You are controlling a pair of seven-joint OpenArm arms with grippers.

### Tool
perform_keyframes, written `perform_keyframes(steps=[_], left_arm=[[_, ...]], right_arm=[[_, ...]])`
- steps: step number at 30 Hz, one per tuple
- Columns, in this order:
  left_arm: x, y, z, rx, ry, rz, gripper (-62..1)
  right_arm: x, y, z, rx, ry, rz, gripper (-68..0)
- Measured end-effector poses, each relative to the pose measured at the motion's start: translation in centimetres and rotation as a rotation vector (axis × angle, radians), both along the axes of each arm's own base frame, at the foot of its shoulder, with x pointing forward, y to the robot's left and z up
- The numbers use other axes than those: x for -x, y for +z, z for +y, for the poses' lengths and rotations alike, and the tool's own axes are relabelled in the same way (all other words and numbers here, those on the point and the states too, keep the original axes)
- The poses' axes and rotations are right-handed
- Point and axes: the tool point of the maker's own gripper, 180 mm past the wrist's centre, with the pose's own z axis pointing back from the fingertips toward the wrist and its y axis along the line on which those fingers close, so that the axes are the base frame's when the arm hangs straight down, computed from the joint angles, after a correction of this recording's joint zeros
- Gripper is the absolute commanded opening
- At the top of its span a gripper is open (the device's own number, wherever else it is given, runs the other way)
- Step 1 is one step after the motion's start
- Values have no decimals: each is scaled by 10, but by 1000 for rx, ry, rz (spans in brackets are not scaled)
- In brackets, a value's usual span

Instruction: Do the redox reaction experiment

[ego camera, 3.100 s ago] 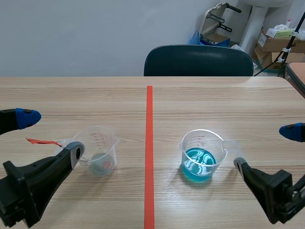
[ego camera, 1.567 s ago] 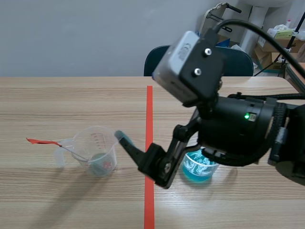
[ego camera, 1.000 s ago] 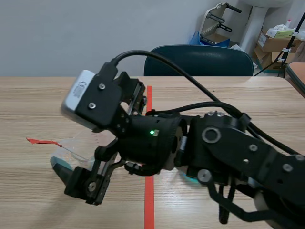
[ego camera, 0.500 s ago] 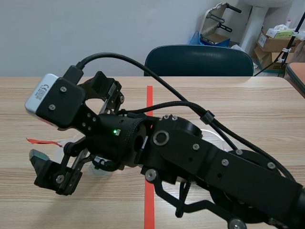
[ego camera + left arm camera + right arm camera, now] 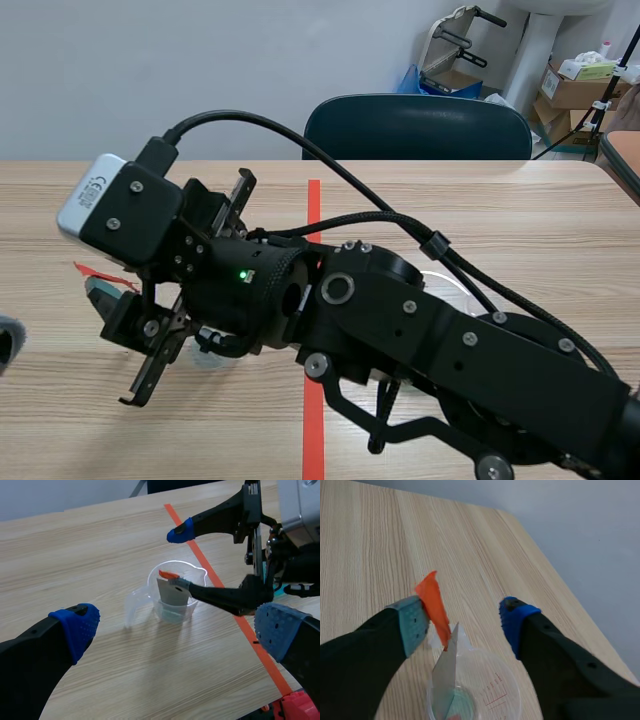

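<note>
Right claw [image 5: 465, 614] half closed above the clear cup [image 5: 507, 692], nothing gripped.

Right wrist view: a grey strip [image 5: 445, 672] stands tilted in the cup, its orange tip close against one side of the claw, and a little teal liquid lies at the cup's bottom. Left wrist view: the left claw [image 5: 177, 630] is wide open, set back from the cup, which sits on the table [image 5: 75, 555] near the red line [image 5: 172, 512]. Scene view: the right arm [image 5: 420, 330] stretches across the line and hides the cup.

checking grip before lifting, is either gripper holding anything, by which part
Nothing is held. The right gripper is half closed around the orange tag of the metal strip, one pad beside it; the left gripper is open.
</note>
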Motion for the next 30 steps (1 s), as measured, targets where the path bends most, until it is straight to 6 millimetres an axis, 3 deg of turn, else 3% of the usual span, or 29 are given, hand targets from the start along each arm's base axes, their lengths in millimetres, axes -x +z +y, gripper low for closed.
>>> perform_keyframes(steps=[6,7,22,30], left_arm=[[-1,3,-1,3,-3,-20,14],[-1,3,-1,3,-3,-20,14],[-1,3,0,3,-1,-19,14],[-1,3,0,3,-1,-20,14]], right_arm=[[1,2,0,-9,4,-4,-658],[0,1,0,-8,3,-4,-668],[-4,4,-3,16,-17,-2,-667],[2,40,-3,34,-31,-47,-667]])
